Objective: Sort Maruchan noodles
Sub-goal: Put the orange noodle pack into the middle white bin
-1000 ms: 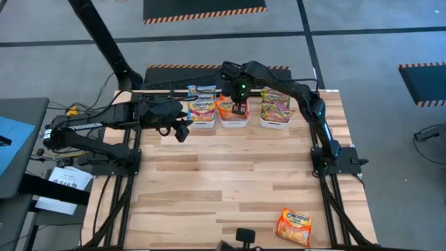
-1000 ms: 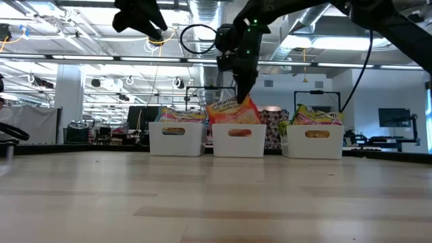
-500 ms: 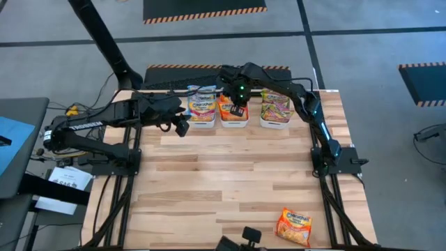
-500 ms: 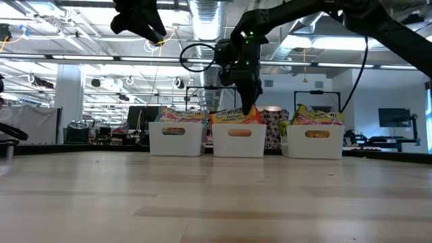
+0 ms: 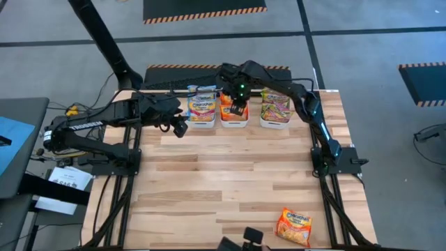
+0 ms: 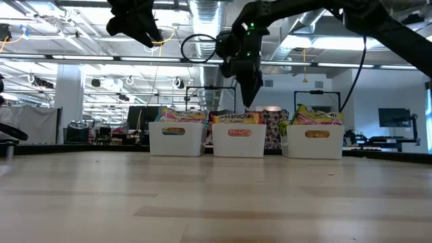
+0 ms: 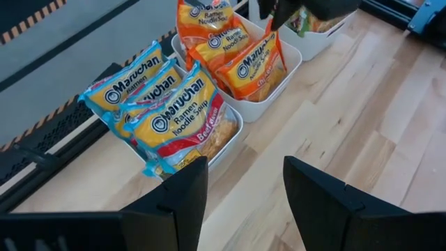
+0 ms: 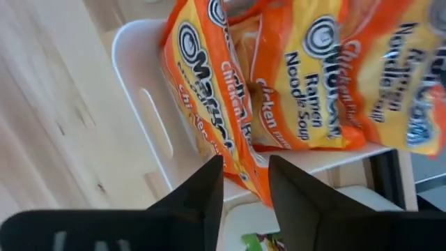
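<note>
Three white trays stand in a row at the table's far edge. The left tray [image 5: 202, 123] holds yellow-blue Maruchan packets [image 7: 167, 104], the middle tray [image 6: 238, 145] orange ones [image 8: 209, 104], and the right tray [image 6: 312, 145] green ones [image 5: 275, 104]. My right gripper [image 6: 255, 98] hangs open just above the middle tray, with the nearest orange packet's edge below its fingers [image 8: 202, 195]. My left gripper [image 5: 180, 128] stands open in the air near the left tray, nothing between its fingers [image 7: 181, 199]. One more orange packet [image 5: 294, 226] lies flat near the table's near right corner.
The wooden table [image 5: 223, 181] is bare between the trays and the lone packet. A small dark camera mount [image 5: 247, 239] sits at the near edge. Both arms reach over the far half of the table.
My right gripper has lowered an orange packet into the middle tray, opened and let it go. The packet, which stood high above the tray's rim, now sits down among the other orange ones.
</note>
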{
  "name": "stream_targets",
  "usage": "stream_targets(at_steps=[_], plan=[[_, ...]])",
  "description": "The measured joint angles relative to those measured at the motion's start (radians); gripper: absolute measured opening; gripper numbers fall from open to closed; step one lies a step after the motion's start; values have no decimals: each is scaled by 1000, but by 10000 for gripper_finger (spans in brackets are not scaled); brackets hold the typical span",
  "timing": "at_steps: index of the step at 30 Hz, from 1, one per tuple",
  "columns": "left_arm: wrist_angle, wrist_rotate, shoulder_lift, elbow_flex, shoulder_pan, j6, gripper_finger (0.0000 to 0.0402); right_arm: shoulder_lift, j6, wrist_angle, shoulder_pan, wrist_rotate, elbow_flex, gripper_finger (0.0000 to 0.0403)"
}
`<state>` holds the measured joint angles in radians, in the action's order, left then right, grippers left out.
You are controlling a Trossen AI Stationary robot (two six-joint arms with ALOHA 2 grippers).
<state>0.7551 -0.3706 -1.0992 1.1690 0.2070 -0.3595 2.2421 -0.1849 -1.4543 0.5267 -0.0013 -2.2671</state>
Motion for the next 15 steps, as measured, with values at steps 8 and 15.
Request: stream_targets(at_steps=[8, 15], plan=[[-1, 0, 0, 0, 0, -1, 174, -51, 2, -113, 13, 0, -75, 155], [-2, 2, 0, 0, 0, -1, 174, -135, 37, -116, 7, -15, -75, 152]])
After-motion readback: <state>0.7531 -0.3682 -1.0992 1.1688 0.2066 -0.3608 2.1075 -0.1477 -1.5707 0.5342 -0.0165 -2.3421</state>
